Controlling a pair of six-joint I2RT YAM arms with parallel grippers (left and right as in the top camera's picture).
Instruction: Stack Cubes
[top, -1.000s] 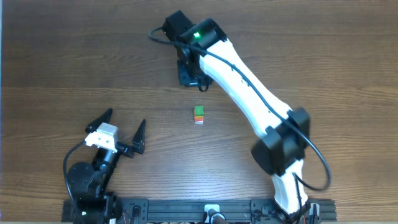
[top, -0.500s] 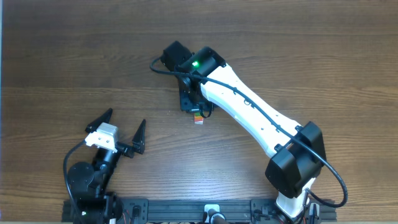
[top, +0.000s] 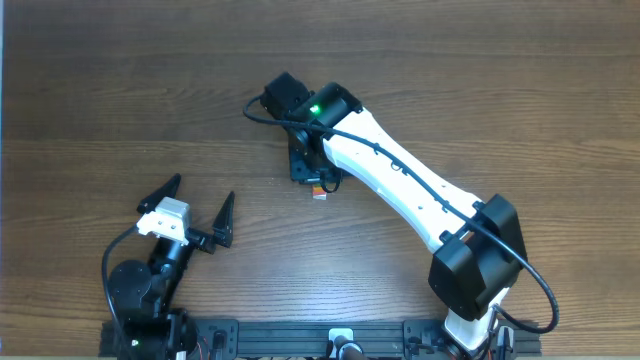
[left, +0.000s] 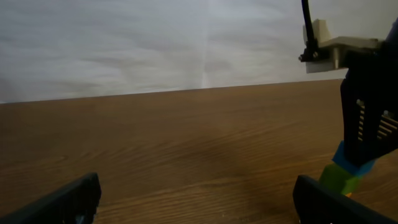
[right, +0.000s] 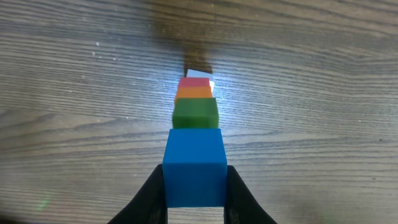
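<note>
A stack of small cubes stands mid-table: white at the bottom, then red, orange and green. My right gripper is shut on a blue cube that sits on or just above the green cube; I cannot tell whether they touch. From above, the right gripper covers most of the stack. The left wrist view shows the blue cube over the green cube, held by the right gripper's dark fingers. My left gripper stands open near its base, well away from the stack.
The brown wooden table is bare around the stack. The right arm's white link slants across the middle. A pale wall rises behind the table's far edge.
The right arm swung down from the far side and brought the blue cube over the stack, then settled. The left arm has not moved.
</note>
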